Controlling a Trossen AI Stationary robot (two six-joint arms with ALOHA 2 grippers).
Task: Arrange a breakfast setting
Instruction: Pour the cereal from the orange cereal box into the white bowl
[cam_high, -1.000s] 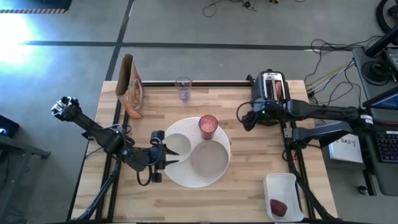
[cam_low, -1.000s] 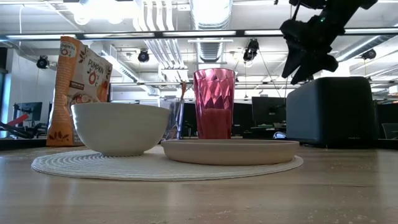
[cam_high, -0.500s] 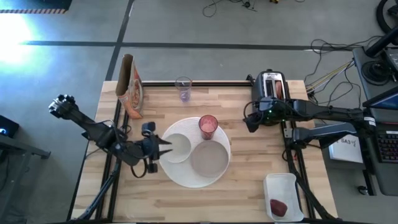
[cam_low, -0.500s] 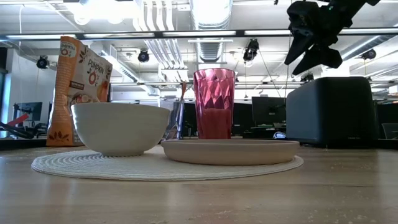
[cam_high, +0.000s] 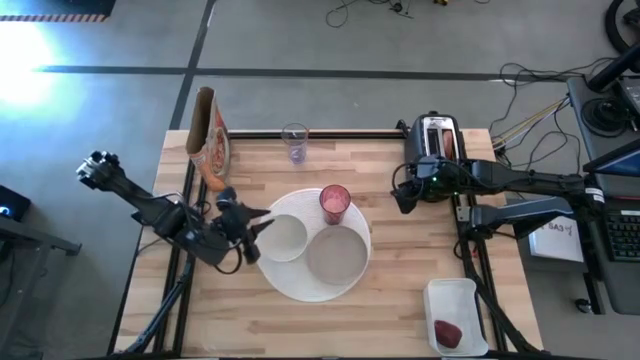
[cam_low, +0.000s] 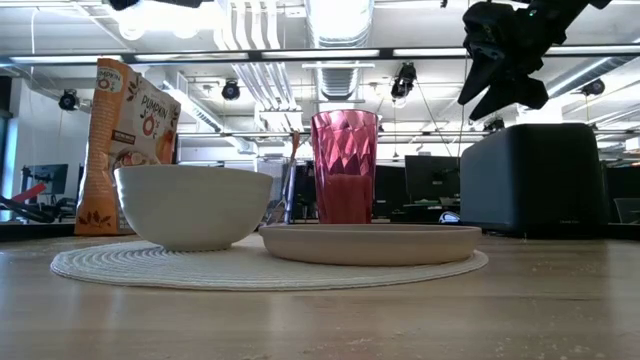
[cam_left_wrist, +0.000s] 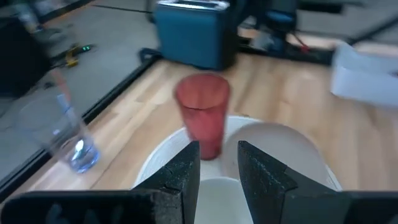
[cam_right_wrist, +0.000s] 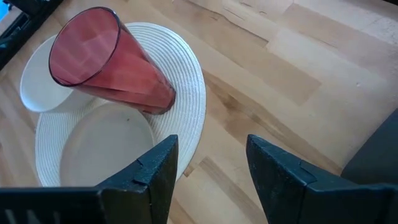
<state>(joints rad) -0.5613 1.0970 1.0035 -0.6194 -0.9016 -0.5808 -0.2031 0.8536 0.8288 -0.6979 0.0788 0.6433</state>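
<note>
Left gripper (cam_high: 252, 222) hovering at the bowl (cam_high: 283, 237) rim, fingers narrow, seemingly empty. Right gripper (cam_high: 400, 195) hanging beside toaster (cam_high: 437, 141), jaws part open, empty. Tumbler (cam_high: 335, 204) standing behind plate (cam_high: 337, 257).

Bowl (cam_low: 192, 205), tumbler (cam_low: 344, 166), plate (cam_low: 370, 243) on placemat (cam_low: 130, 266).

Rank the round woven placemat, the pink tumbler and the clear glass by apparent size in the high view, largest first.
1. Round woven placemat, by far the widest.
2. Pink tumbler.
3. Clear glass, only slightly smaller than the tumbler, so those two are close.
</note>
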